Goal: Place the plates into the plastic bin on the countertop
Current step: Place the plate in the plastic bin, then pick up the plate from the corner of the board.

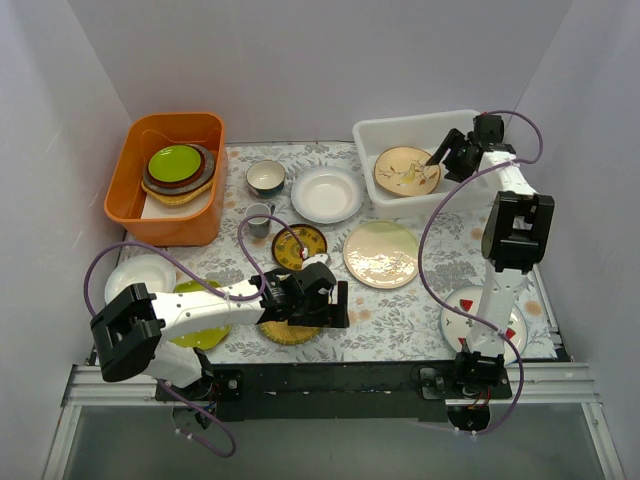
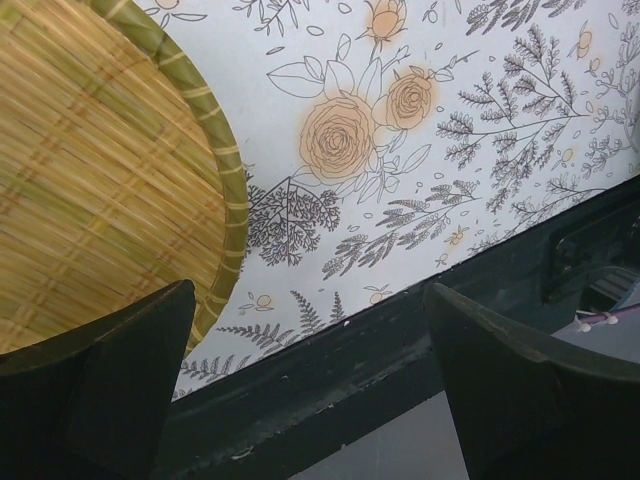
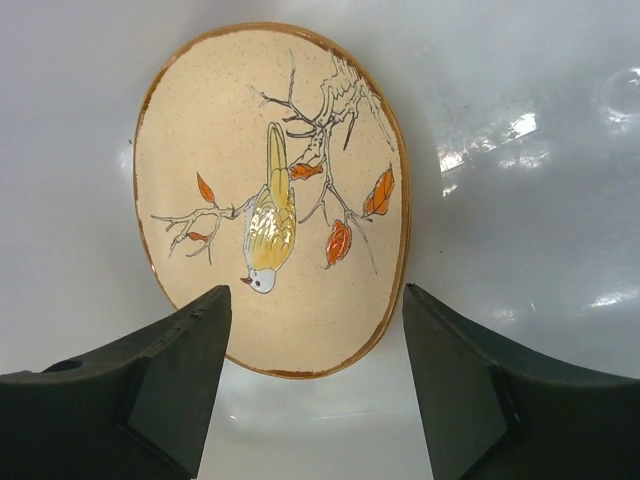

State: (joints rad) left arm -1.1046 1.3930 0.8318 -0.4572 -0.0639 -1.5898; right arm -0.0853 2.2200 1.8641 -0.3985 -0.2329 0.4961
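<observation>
The white plastic bin (image 1: 372, 138) stands at the back right and holds a cream plate with a bird and leaf sprig (image 1: 405, 170), which also shows in the right wrist view (image 3: 270, 190). My right gripper (image 1: 446, 157) hangs open and empty just above that plate's near rim (image 3: 315, 330). My left gripper (image 1: 338, 308) is open and empty, low over the countertop cloth (image 2: 400, 150) by the front edge (image 2: 310, 330). The woven-straw plate (image 1: 287, 332) lies just to its left (image 2: 100, 180), with one finger (image 2: 120, 370) over its rim.
On the cloth lie a plain white plate (image 1: 326, 193), a glossy cream plate (image 1: 381, 253), a small brown-and-yellow plate (image 1: 300, 246), another white plate (image 1: 140, 274), a lime plate (image 1: 203, 333) and a strawberry plate (image 1: 483, 322). An orange tub (image 1: 165, 215) holds stacked plates. A teal bowl (image 1: 265, 177) and a grey cup (image 1: 258, 218) stand nearby.
</observation>
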